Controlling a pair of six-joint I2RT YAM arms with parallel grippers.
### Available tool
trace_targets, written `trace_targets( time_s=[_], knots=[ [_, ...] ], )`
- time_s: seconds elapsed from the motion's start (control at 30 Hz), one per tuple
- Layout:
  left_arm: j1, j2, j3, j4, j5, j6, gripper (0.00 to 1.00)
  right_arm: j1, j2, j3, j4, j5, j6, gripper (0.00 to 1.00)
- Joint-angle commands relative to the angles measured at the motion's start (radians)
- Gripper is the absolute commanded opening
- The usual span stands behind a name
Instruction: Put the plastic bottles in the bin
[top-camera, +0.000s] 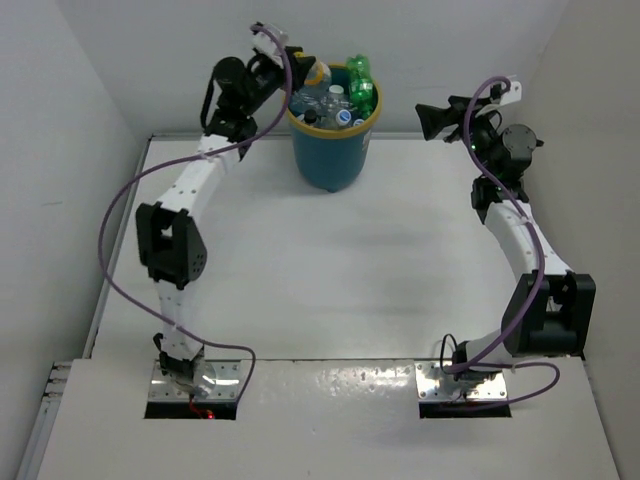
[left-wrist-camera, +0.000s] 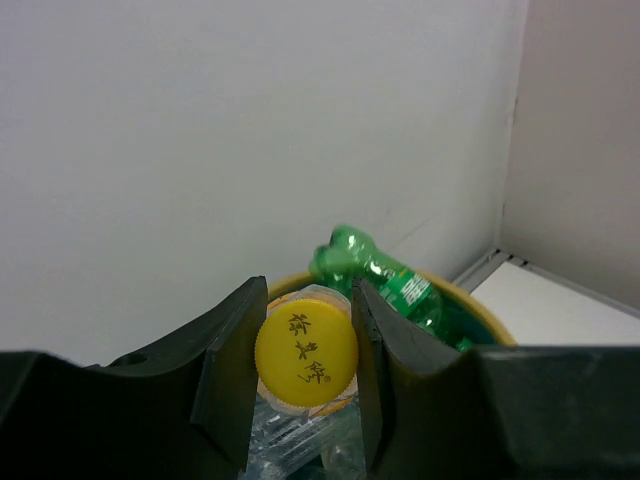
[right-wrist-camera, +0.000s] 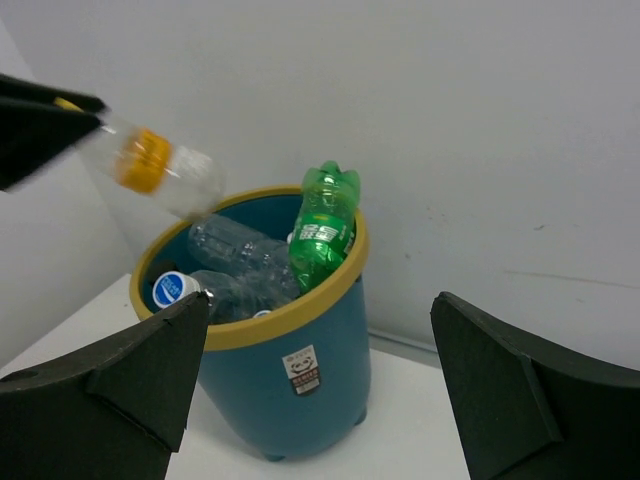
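Left gripper (left-wrist-camera: 306, 315): jaws pinched on the yellow cap (left-wrist-camera: 306, 352) of one clear bottle (right-wrist-camera: 165, 170), held over the bin (right-wrist-camera: 290, 390). Likely light, thin-walled and slick; the cap or neck is the stiff spot to grab. Right gripper (top-camera: 432, 118) is wide open, empty, well apart. One bin; inside it one green bottle (right-wrist-camera: 322, 225) plus at least three clear ones, exact count unclear.

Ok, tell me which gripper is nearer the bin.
Left. The left gripper is above the rim of the bin, shut on a bottle; the right gripper hangs open off to its right, well apart.
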Motion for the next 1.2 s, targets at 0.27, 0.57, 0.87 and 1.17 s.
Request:
trace_targets(
  time_s=[0.27,0.57,0.87,1.17],
  knots=[
    [-0.052,0.232,0.23,0.146,-0.064,0.075,0.0,-0.048,-0.046,-0.042,0.057,-0.031,-0.002,0.9],
    [-0.07,0.269,0.189,0.084,-0.073,0.075,0.4,-0.046,-0.049,-0.056,0.062,-0.045,0.004,0.92],
    [-0.07,0.135,0.27,-0.162,-0.183,0.113,0.99,-0.046,-0.098,-0.013,-0.018,-0.076,0.015,0.98],
    [0.023,-0.266,0.159,-0.833,-0.188,0.053,0.99,-0.041,-0.191,0.214,-0.889,-0.067,-0.233,0.99]
  ],
)
